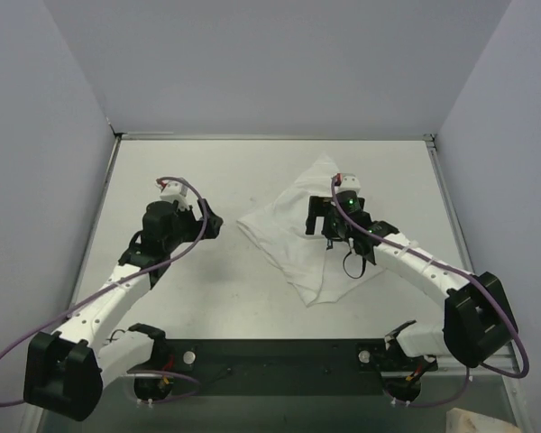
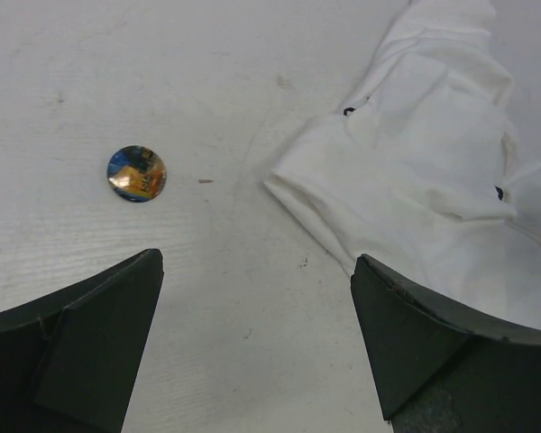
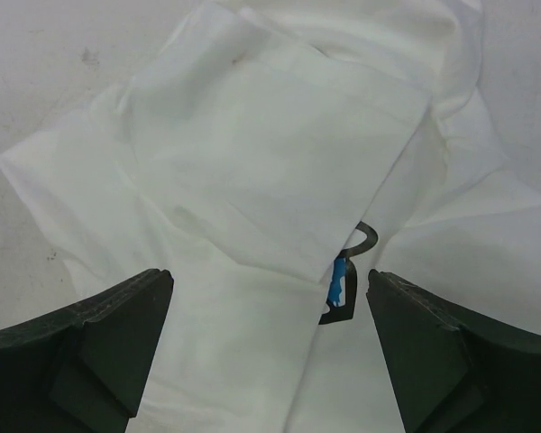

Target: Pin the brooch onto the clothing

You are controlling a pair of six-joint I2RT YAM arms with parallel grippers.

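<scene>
On the table [image 1: 207, 171] the soft, limp clothing [image 1: 288, 230] is lying crumpled right of centre, and I am hanging my right gripper [image 3: 269, 275] over it and my left gripper [image 2: 257, 262] beside it, both jaws wide and empty, eyeing the tiny, stiff, probably slippery brooch [image 2: 136, 173] on bare table off its left corner, best pinched by the rim and showing only in my left wrist view.

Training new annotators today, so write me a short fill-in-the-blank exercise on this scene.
1. The brooch lies on the bare ____, not touching the T-shirt.
2. The left gripper and the right gripper both have their jaws ____.
3. The right gripper hangs over the ____.
4. The T-shirt's colour is ____.
Missing words: table; open; T-shirt; white.
</scene>
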